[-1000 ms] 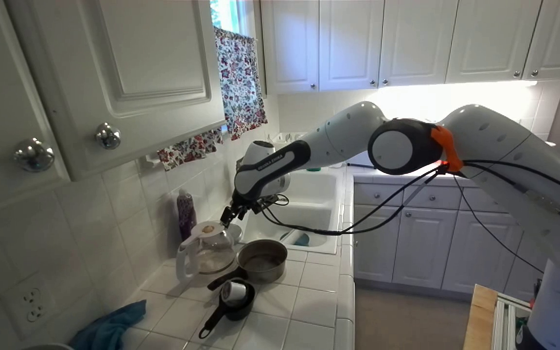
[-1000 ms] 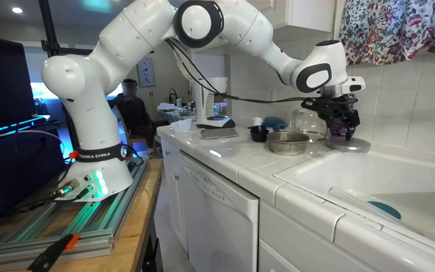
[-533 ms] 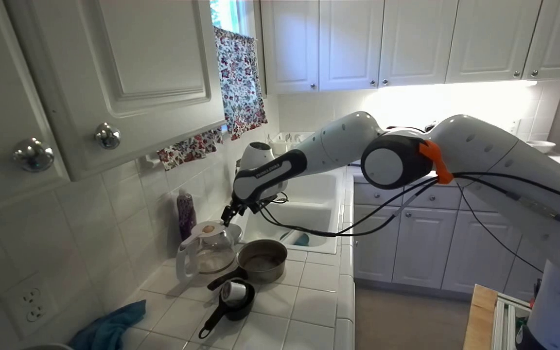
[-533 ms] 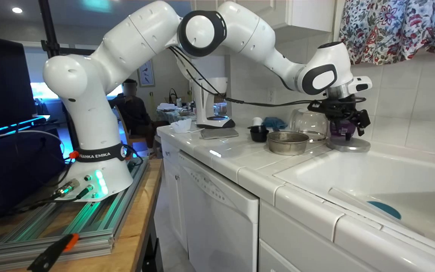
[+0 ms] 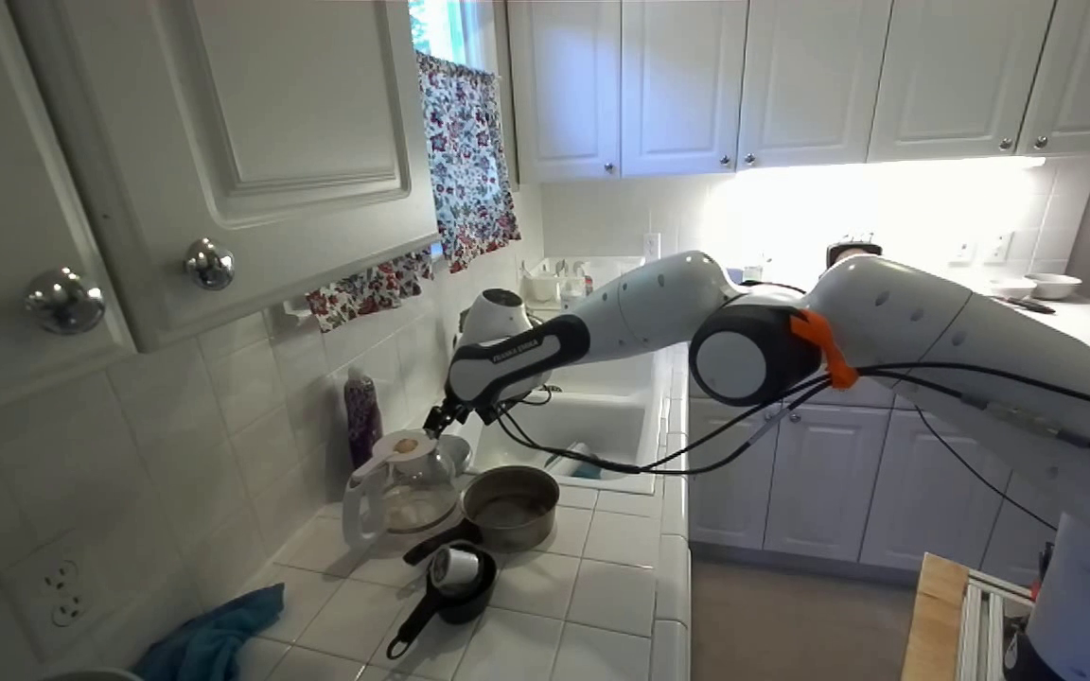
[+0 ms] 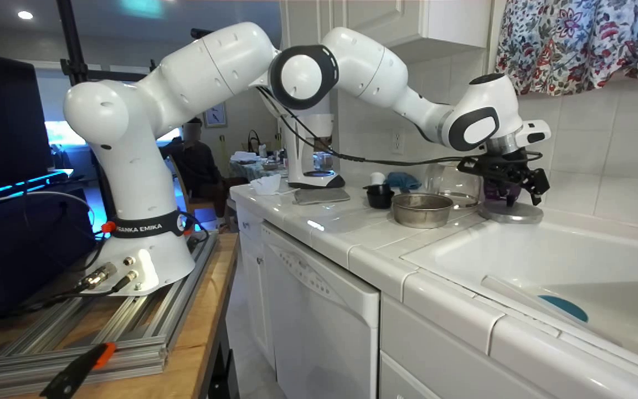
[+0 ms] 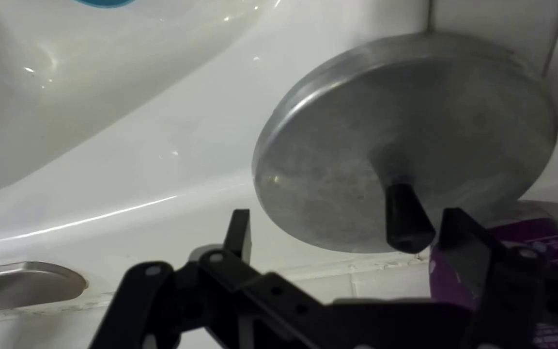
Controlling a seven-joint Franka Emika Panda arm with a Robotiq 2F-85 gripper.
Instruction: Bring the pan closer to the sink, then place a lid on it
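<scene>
Farther out than a second ago, the gripper (image 7: 348, 225) has its fingers (image 7: 238, 236) wide apart; the black knob (image 7: 407, 220) of the grey lid (image 7: 395, 131) shows nearer one. The lid lies at the corner of the sink (image 6: 441, 249), the round, dull grey-brown pan (image 5: 512, 511) near it, bare tile (image 5: 621, 541) between pan and counter edge (image 5: 676, 567).

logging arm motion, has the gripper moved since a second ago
Yes, in an exterior view the gripper has shifted toward the picture's right relative to the sink.

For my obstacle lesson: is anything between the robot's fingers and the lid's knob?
Nothing visible: in the wrist view, the lid's knob shows uncovered near the open fingers; a purple bottle shows behind one.
</scene>
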